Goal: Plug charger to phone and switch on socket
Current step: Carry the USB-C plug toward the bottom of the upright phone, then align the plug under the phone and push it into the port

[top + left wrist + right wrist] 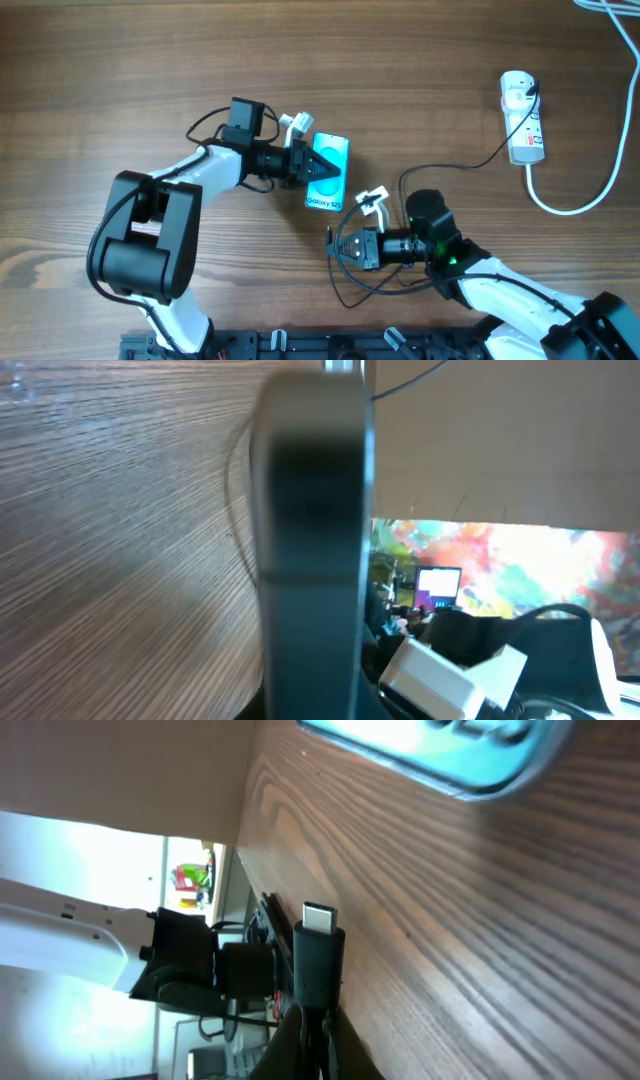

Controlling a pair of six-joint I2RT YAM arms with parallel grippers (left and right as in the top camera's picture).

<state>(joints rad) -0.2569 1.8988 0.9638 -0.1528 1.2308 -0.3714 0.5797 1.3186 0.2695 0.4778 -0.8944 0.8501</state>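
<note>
Overhead: left gripper [312,167] is clamped across the phone [328,192] at mid-surface, screen up, with the text end toward the right arm. Right gripper [340,246] sits just beside that short end, closed on the plug end of the charger [320,935]. In the right wrist view the metal tip juts out past the fingers and the phone is a blurred teal edge ahead of it, near but apart.

Risks:
- You can't see the port in any view. The tip looks offset from the phone's edge, so pushing now likely jams it on the casing or skids it along the surface [120,80].
- The plug is held only at its body. A skewed push could twist it in the grip or bend the tip.
- The left wrist view shows the phone edge-on and dark. It is lifted off the surface. If the hold is light, insertion force may pivot the phone or slide it out.
- The black cable loops loosely around the right wrist, so you could snag it when you reach.
- The socket [522,120] lies well apart at the far right with the adapter in it. A tug on the cable may drag it or loosen the adapter.
- The switch isn't legible from here, so you could press the wrong spot.
</note>
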